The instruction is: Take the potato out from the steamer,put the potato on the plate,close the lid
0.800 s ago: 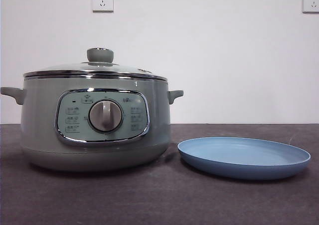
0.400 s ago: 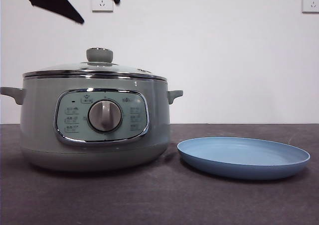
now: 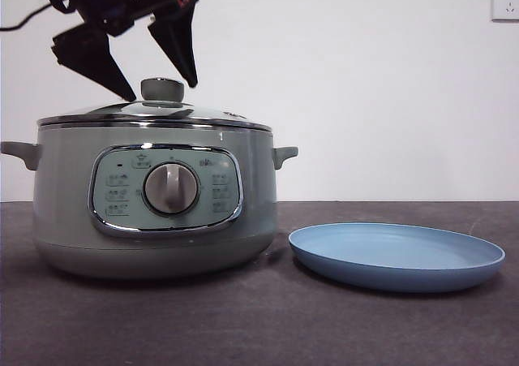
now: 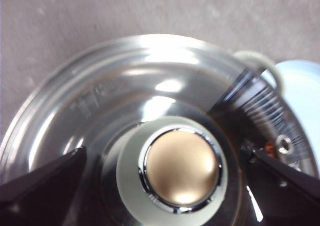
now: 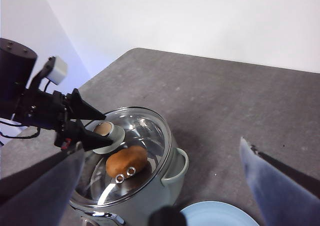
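Note:
The sage-green steamer (image 3: 154, 212) stands on the left with the glass lid (image 3: 105, 111) on it. My left gripper (image 3: 160, 85) is open, with one jaw on each side of the lid's green knob (image 3: 162, 95) and not touching it. In the left wrist view the knob (image 4: 182, 168) sits between the jaws of my left gripper (image 4: 165, 151). The right wrist view shows the brown potato (image 5: 126, 161) inside the steamer through the lid (image 5: 150, 131). My right gripper (image 5: 161, 147) is open and empty, high above the table. The light-blue plate (image 3: 397, 256) lies empty to the right of the steamer.
The steamer's side handle (image 3: 285, 153) points toward the plate. The dark grey table (image 3: 259, 325) runs up to a white wall with sockets (image 3: 507, 2). The plate's rim (image 5: 220, 215) lies close beside the steamer.
My left gripper has come down from the upper left and now straddles the lid's knob. The steamer, lid and plate have not moved.

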